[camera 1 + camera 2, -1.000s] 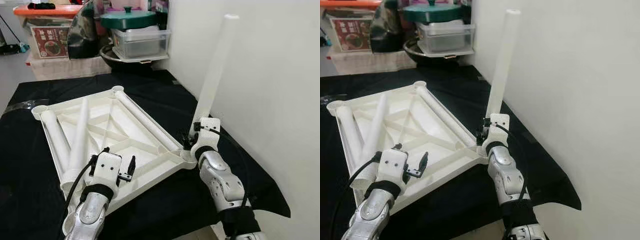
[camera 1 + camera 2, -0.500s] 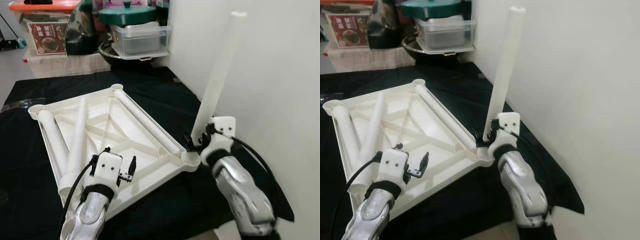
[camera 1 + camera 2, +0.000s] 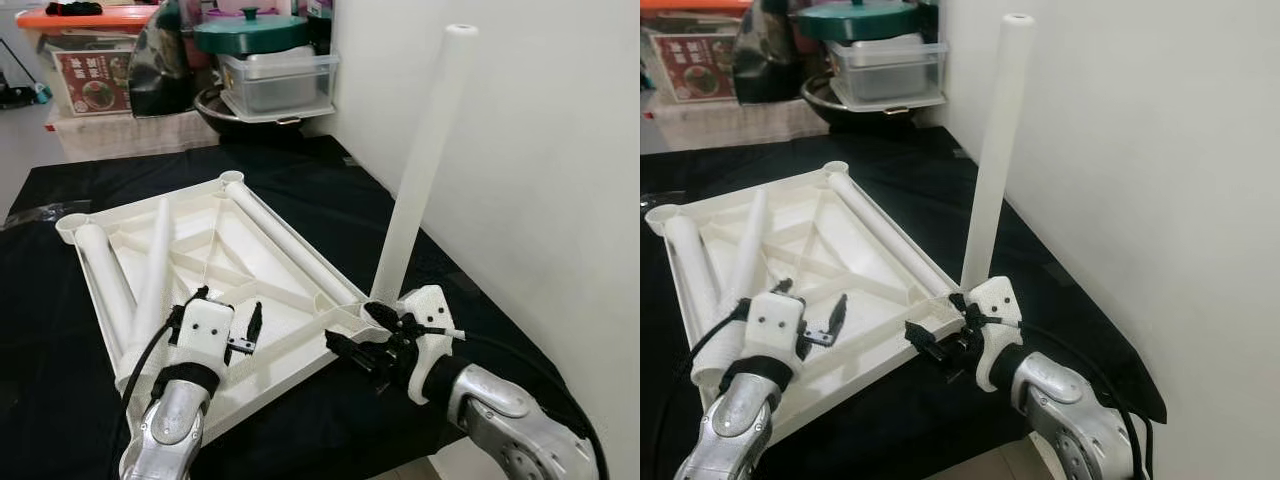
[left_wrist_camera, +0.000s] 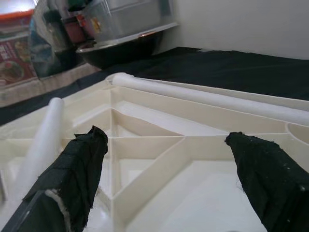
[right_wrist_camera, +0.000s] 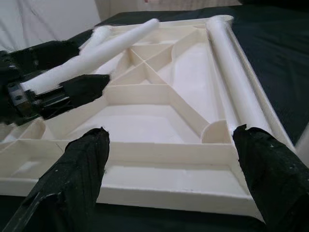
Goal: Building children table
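Observation:
The white table top [image 3: 240, 245] lies upside down on the black-covered table [image 3: 330, 190]. One white leg [image 3: 420, 160] stands upright in the top's near right corner socket, free of both grippers. Three more legs lie on the underside: one along the left edge [image 3: 105, 280], one slanted [image 3: 155, 265], one along the right edge [image 3: 290, 240]. My right gripper [image 3: 358, 335] is open, low beside the standing leg's base, pointing at the top's near edge [image 5: 159, 188]. My left gripper [image 3: 228, 308] hovers open over the near left ribs [image 4: 145, 183], holding nothing.
A white wall [image 3: 560, 150] runs close along the right. At the back stand a clear lidded box [image 3: 280, 80], a green-lidded pot [image 3: 252, 35] and an orange-lidded bin [image 3: 95, 55]. The black cloth's edge [image 3: 520, 350] drops off at the near right.
My right gripper has let go of the upright leg, moved back and turned toward the top's near edge. The leg stays standing in its socket. The left gripper has hardly moved.

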